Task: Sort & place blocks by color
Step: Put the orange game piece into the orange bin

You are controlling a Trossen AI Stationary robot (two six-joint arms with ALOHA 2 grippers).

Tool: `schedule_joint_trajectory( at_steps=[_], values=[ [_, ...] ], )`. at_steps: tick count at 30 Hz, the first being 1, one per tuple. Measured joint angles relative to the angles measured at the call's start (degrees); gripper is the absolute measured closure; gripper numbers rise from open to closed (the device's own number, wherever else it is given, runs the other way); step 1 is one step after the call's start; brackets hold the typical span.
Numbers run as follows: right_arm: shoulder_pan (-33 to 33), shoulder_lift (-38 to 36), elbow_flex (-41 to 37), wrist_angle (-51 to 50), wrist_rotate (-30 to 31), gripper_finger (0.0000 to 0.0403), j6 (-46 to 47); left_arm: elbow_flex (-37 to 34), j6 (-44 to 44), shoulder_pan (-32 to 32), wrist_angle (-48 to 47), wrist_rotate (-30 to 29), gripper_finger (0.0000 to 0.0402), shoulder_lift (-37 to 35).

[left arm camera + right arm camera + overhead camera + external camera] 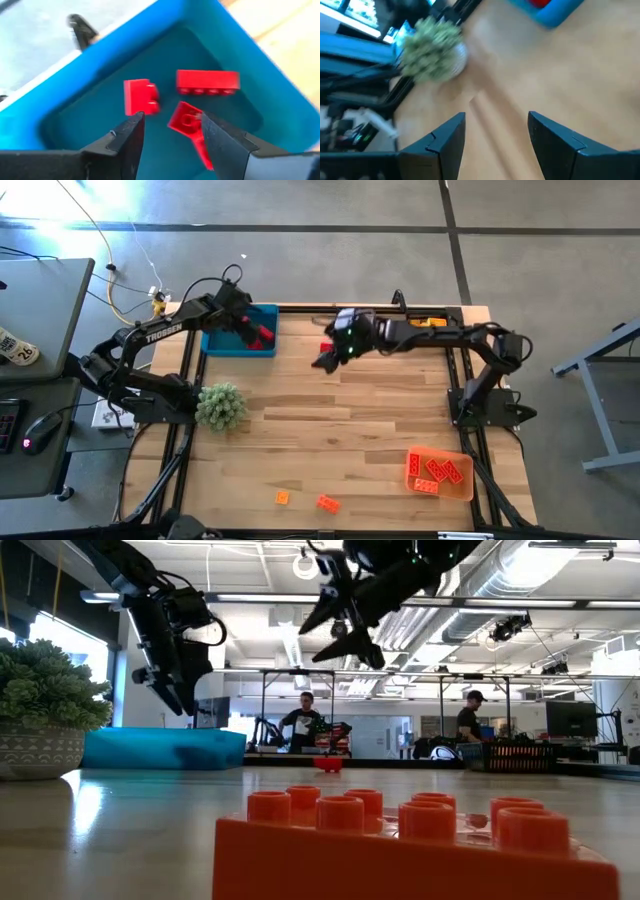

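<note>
Red plastic sits right between your left fingers (170, 140): a small red block (186, 122) lies tilted in the blue tray (280, 100), with the fingers parted on either side of it and not gripping. Just beyond the fingertips lie two more red blocks, a short one (141, 96) and a long four-stud one (207, 81), both flat on the tray floor. To do this step well, you should lift straight up with the fingers kept apart, so a pad does not drag the tilted piece back out over the wall.

Your right fingers (495, 135) stand wide and empty above bare wood, with the green plant ball (432, 47) well ahead of them. A lone red block (326, 347) lies on the desk (340, 440) near that gripper, probably the next pick; you would do well to come down square over it.

Farther off, the orange tray (462, 486) holds several orange blocks, and two loose orange blocks (327, 503) wait near the desk's edge; one fills the low view. Pale wood planks make up the surface inside a dark frame. Beyond it the room shows grey floor, ceiling ducts, other benches and two people standing far back.
</note>
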Motion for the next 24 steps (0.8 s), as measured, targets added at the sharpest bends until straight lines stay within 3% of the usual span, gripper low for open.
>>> schedule_joint_trajectory(
  at_steps=[10, 18, 24],
  values=[
    [14.1, 0.0, 0.0, 2.6, 2.8, 0.0201, 12.0, 0.0, 1.5, -2.3, -4.5, 10.6, 0.0218, -1.6],
    [23.1, 0.0, 0.0, 10.2, 12.3, 0.0201, 16.5, 0.0, 1.5, -7.5, -6.2, 11.3, 0.0218, -8.0],
    [26.2, 0.0, 0.4, 14.7, 17.8, 0.0201, 19.4, 0.0, -0.2, -11.7, -6.3, 11.3, 0.0218, -13.9]
  ],
)
